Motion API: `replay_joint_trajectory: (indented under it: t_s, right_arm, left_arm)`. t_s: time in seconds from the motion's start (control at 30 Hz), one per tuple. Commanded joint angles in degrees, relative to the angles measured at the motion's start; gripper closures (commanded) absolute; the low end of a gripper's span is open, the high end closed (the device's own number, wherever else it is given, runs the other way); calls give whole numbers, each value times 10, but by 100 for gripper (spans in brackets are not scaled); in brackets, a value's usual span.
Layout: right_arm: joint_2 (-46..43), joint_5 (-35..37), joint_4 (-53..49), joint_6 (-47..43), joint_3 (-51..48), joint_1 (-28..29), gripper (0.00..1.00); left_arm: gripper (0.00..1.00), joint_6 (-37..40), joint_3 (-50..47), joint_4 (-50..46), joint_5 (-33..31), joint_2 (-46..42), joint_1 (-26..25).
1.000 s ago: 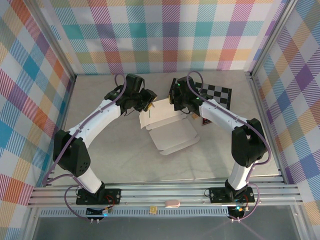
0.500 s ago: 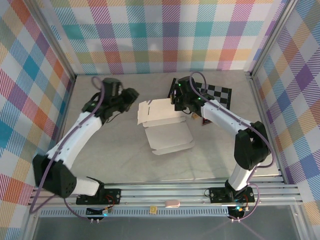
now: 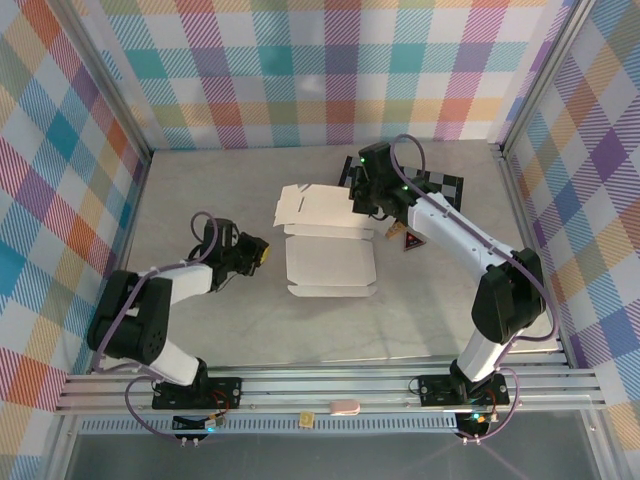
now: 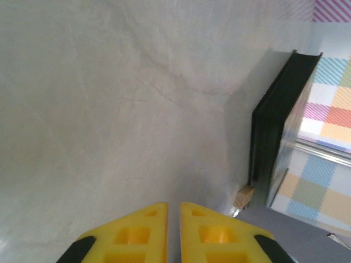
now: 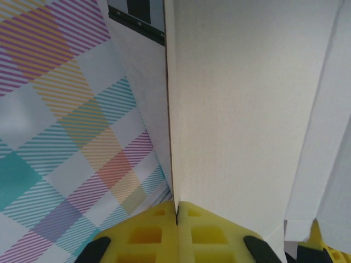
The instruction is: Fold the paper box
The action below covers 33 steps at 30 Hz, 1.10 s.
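Observation:
The paper box (image 3: 330,265) lies mid-table as a shallow pale tray with low walls. Its lid panel (image 3: 318,208) with flaps stands up behind it. My right gripper (image 3: 372,205) is shut on the right edge of that panel. In the right wrist view the whitish sheet (image 5: 247,109) runs edge-on straight into my right gripper (image 5: 176,204), pinched between the yellow fingers. My left gripper (image 3: 258,252) sits low over the table, left of the box and apart from it. In the left wrist view my left gripper (image 4: 174,205) has its fingers nearly together, a thin slit between them and nothing in it.
A black-and-grey checkerboard (image 3: 435,188) lies at the back right, behind the right arm. A small wooden block (image 3: 385,236) and a red-and-dark triangle (image 3: 410,243) lie right of the box. Plaid walls enclose the table on three sides.
My left arm left the lid panel, swung left and dropped low beside the box, its fingers narrowing. The box tray settled flatter and squarer. My right gripper kept its hold.

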Motion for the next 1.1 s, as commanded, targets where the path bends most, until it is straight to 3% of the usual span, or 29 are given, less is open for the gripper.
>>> replay_joint_trajectory:
  t_s: [0.0,0.17,0.43,0.77,1.07]
  right_arm:
    - [0,13,-19,45,24,-4,100]
    - [7,16,-18,54,24,-7,100]
    - [16,15,-10,58,26,-9,100]
    - [20,13,-2,61,21,-13,100]
    - [24,6,7,62,22,-13,100]
  left_arm:
    - [82,-72,-5,231,35,42,-7]
    - [75,-140,-26,386,29,121,-22]
    - [74,-197,-32,496,1,169,-55]
    - [74,-196,-59,497,-32,133,-77]
    - [72,-149,-45,426,-33,90,-105]
